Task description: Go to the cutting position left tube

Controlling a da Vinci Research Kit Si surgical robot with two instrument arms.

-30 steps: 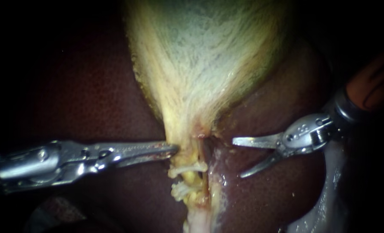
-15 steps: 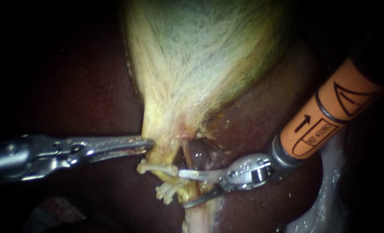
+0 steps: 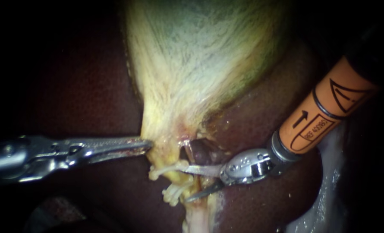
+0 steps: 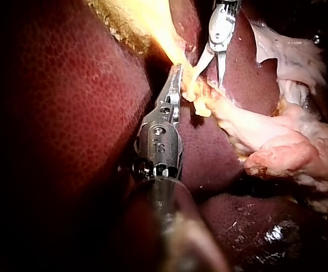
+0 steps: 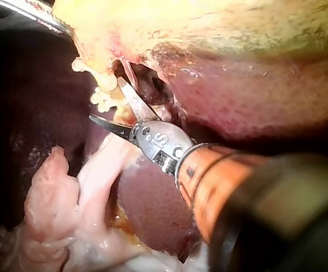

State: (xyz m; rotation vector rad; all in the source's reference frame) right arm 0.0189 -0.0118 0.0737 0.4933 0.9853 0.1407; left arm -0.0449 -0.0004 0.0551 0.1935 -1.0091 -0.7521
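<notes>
Crowded, narrow field; the gallbladder (image 3: 200,64) fills all the room above. The left instrument (image 3: 150,145), jaws clamped on the gallbladder's neck, bars the approach from the left. On the tube (image 3: 195,215), an upper clip (image 3: 166,169) and a lower clip (image 3: 173,195) leave only a slim gap, and the right instrument (image 3: 185,183) occupies it with open blades. Bare liver (image 3: 92,86) lies free above and below the left instrument; pale tissue (image 3: 330,194) borders the far right.
</notes>
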